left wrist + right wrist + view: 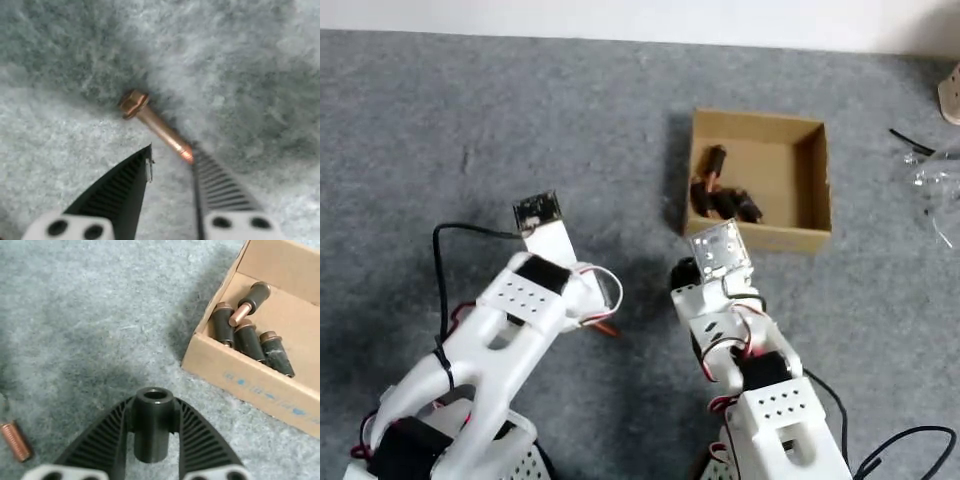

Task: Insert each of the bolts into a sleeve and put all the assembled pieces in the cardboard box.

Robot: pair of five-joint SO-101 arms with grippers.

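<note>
The right claw [152, 407] grips a black sleeve [151, 440]. The left claw [171, 154] is partly open, a bolt [155, 125] at one fingertip. The box [250, 382] has blue print, too small to read.

Left end effector [172, 150] seemingly open; right end effector [154, 407] clamped.

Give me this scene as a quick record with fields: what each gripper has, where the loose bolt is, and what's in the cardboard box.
Left gripper: open, low over the grey carpet
Bolt: copper, no sleeve on it, threaded end just inside the open left gripper, close to one side
Right gripper: shut on a black sleeve, bore empty
Cardboard box: on the carpet beyond the right gripper
Box contents: four assembled pieces, lying down
Left to do: bolt into sleeve, then into box
</note>
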